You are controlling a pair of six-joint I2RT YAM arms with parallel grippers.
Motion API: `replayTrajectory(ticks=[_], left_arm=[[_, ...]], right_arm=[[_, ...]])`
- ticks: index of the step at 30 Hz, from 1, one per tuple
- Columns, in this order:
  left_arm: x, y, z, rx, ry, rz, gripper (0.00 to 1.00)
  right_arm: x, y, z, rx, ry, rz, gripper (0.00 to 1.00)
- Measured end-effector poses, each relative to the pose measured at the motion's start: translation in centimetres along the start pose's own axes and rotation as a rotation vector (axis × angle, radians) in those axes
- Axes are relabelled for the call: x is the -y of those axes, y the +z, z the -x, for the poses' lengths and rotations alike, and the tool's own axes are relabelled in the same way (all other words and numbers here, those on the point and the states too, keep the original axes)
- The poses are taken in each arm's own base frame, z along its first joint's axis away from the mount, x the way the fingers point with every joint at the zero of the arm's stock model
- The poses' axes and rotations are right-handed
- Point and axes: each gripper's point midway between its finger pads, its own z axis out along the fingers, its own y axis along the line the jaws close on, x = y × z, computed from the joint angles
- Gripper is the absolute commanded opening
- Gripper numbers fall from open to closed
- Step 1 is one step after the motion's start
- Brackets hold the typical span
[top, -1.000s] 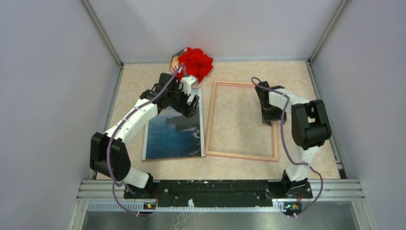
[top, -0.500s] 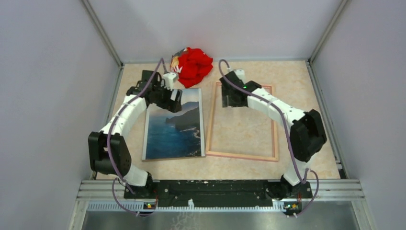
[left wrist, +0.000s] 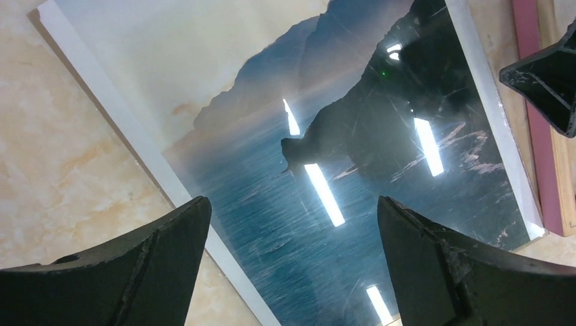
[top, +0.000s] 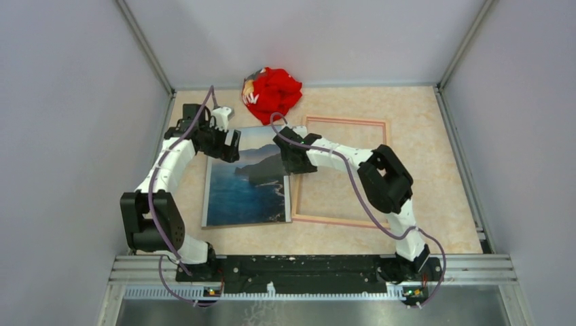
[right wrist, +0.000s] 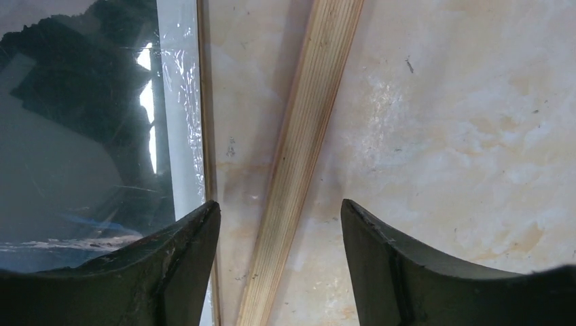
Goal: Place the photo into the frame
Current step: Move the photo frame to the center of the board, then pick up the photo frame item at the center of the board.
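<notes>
**Step in hand.** The photo [top: 248, 183] is not yet in the frame [top: 388, 170]. Both lie flat on the worktop [top: 435, 136], side by side, the photo on the left with its right edge just beside the frame's left rail. The frame opening shows bare worktop. This appears to be the approach to a first grasp.

**Jaws.**
- The left jaws stand wide and hold nothing. They hang over the far-left part of the photo, and its white left border passes under the left finger.
- The right jaws stand partly apart and hold nothing. They hang over the far part of the frame's left rail. The rail runs between the fingers, and the photo's right border lies beside the left finger.
- The left fingertips are clear of any surface; whether the right ones touch cannot be told.

**Next move.** The print is thin and lies flat, so a finger probably has to catch an edge first. The photo then has to travel right and settle square inside the rails.
</notes>
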Motion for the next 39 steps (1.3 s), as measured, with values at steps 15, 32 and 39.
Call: replayTrajectory(ticks=[15,32,39], left_arm=[[-2.4,-0.3,-1.6,-0.036,0.003,0.076,0.98],[-2.6,-1.2,-2.8,-0.086,0.045,0.071,0.98],[-3.4,-2.5,-2.5,-0.058,0.051,0.096,0.98]], right_arm=[[2.4,-0.4,-2.7,0.04,0.011,-0.004,0.45],[1.7,-13.6,6.6,0.368,-0.037,0.189,0.99],[0.0,-16.5,10.1,0.478,0.01,0.266,0.95]])
